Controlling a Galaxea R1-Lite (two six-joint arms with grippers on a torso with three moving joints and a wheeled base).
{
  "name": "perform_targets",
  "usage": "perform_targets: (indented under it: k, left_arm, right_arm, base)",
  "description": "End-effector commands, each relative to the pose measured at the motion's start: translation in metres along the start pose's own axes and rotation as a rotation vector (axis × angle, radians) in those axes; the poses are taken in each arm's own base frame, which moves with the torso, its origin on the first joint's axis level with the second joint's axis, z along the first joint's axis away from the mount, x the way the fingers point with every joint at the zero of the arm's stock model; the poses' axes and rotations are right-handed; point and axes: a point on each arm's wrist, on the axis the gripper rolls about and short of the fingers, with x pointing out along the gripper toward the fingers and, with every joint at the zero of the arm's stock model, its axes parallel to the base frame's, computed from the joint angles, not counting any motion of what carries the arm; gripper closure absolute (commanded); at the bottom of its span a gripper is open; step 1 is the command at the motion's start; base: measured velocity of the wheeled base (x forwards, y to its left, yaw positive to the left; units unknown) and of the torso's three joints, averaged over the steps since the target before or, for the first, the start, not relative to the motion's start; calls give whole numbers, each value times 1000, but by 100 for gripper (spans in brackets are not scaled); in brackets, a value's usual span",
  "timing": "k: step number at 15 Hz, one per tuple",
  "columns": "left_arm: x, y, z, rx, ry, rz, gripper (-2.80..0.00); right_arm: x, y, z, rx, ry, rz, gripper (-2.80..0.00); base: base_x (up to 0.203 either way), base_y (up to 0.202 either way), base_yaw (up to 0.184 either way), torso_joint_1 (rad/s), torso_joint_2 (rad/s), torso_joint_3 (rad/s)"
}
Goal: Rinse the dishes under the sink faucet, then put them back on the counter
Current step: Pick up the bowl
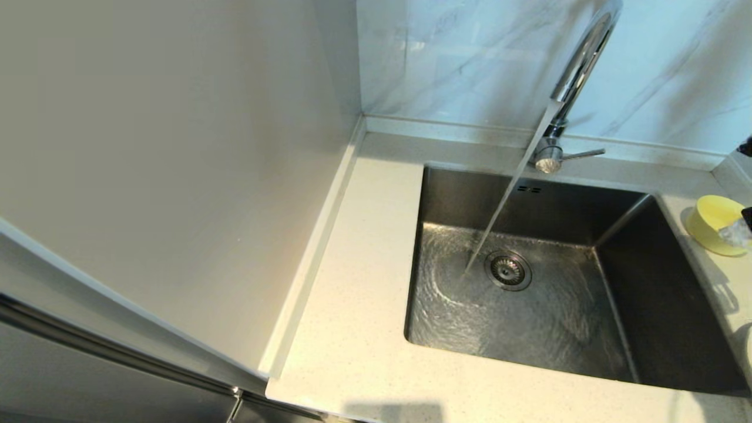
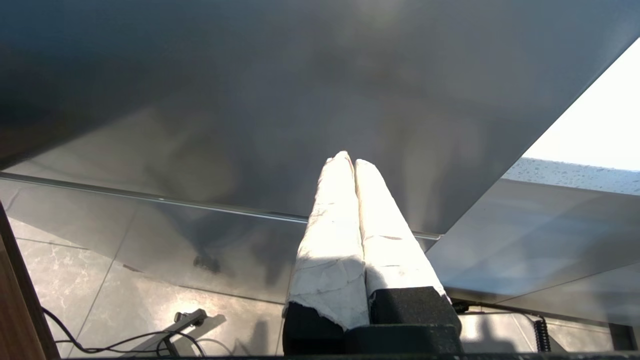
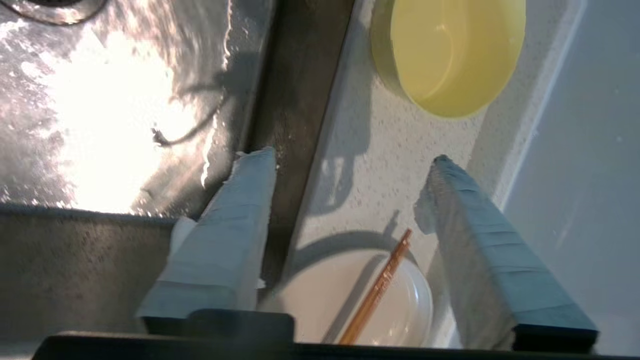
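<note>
Faucet (image 1: pixel 578 70) is running: chrome gooseneck at the far edge of the sink (image 1: pixel 675 305), thin side lever pointing right, and a straight stream hitting the basin floor just left of the round drain strainer (image 1: pixel 508 270). Brushed steel basin, water rippling across the bottom, two overflow slots on the far wall.

All the dishes are on the counter (image 1: pixel 358 282), on the strip right of the sink:
- Bowl (image 3: pixel 452 52): small, pale yellow, upright, looks empty, at the far end of the strip close to the raised back edge. In the head view it shows at the right frame edge.
- Plate (image 3: pixel 350 295): cream-white, round, lying flat near the sink rim, nearer than the bowl and apart from it.
- Chopsticks (image 3: pixel 377 290): thin brown wood, lying across the plate, one end sticking out past its rim.

Right tool (image 3: pixel 352 157): wide open, holding nothing, hovering above the strip over the plate, bowl beyond the fingertips. One wrapped finger (image 3: pixel 235 220) sits over the sink edge, the other over the counter.

Left tool (image 2: pixel 350 160): white-wrapped fingers pressed together, nothing between them, parked low beside a grey cabinet panel (image 2: pixel 300 100), off the counter.
</note>
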Motion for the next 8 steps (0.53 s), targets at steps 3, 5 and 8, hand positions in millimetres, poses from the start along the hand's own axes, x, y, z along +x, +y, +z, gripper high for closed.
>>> perform_targets:
  k: [3,5,8]
  left_arm:
    - [0,0,0,0,0,0,0]
    - [0,0,0,0,0,0,0]
    - [0,0,0,0,0,1,0]
  right_arm:
    - [34,1,10,90,39,33,-280]
    - [42,0,16,175,47,41,-280]
    - [57,-6,31,292,60,60,-280]
  base:
    - [0,0,0,0,0,0]
    - [0,0,0,0,0,0]
    - [0,0,0,0,0,0]
